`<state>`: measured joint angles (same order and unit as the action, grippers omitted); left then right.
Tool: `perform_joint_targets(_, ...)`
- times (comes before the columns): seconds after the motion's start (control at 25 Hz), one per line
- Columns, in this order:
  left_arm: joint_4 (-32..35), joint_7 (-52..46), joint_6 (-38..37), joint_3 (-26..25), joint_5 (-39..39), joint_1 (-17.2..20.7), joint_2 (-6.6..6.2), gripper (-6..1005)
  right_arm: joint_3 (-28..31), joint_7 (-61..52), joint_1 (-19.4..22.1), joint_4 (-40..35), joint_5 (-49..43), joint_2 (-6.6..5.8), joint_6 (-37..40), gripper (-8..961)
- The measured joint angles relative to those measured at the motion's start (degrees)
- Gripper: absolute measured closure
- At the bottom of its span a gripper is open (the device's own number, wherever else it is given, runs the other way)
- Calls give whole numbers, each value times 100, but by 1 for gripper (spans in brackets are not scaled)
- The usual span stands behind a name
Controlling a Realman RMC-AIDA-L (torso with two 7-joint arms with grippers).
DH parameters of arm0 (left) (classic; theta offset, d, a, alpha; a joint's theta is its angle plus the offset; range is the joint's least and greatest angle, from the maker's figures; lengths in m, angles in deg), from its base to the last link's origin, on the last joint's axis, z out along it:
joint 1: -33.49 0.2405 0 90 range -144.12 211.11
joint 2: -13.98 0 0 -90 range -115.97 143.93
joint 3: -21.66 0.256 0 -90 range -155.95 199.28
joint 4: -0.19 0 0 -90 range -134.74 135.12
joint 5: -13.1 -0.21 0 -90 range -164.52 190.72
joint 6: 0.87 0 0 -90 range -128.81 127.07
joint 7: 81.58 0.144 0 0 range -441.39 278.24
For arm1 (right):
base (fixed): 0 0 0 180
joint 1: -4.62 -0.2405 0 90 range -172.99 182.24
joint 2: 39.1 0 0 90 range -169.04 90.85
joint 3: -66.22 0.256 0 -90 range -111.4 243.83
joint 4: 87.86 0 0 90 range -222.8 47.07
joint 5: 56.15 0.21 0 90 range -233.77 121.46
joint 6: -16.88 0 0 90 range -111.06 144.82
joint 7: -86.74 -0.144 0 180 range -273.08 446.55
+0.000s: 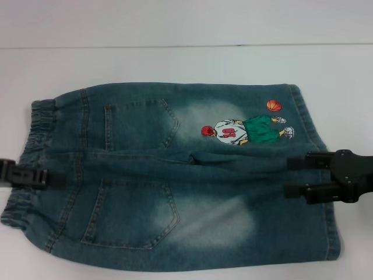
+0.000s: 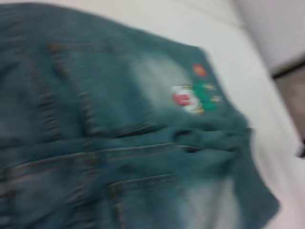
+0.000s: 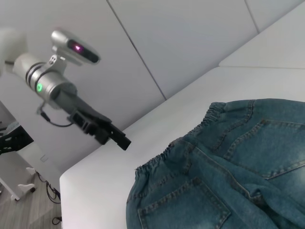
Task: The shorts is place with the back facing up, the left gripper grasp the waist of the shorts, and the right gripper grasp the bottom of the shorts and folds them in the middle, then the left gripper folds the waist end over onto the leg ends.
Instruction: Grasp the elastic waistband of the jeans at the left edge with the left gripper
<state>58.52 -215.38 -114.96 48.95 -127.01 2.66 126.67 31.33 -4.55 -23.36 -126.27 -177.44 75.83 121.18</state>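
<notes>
Left gripper (image 1: 55,178) sat at the waist of the shorts (image 1: 32,157), right gripper (image 1: 288,176) at the bottom of the shorts (image 1: 326,198), both held above the cloth near the centre seam, likely so the halves would fold evenly. Right jaws were spread, gripping nothing; left's opening couldn't be told. Shorts (image 1: 175,181) lay flat, pockets up, on the white table (image 1: 175,61).

White table (image 1: 175,64); denim shorts (image 1: 175,192) spread flat, back up.

Left gripper (image 3: 112,133) was black with two fingers, silver-grey cuff (image 3: 45,76) behind it, green light, thin black cable, right gripper (image 1: 297,177) matte black
</notes>
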Motion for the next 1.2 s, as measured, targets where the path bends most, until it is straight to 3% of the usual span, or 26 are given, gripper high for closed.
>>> perform_joint_targets(0.2,-53,-894,346,44,-988,-354,-121,251,-7,71,-15,0,0,5,-29,40)
perform_joint_targets(0.4,-59,-1401,616,84,-1601,-507,-139,251,-36,146,-15,0,0,20,-43,40)
perform_joint_targets(0.68,-83,-1689,963,381,-2045,-491,-84,252,-177,193,-9,0,0,21,-127,41)
perform_joint_targets(1.2,-542,-1726,1470,463,-2354,-469,-81,253,-401,199,-85,53,-9,36,-341,41)
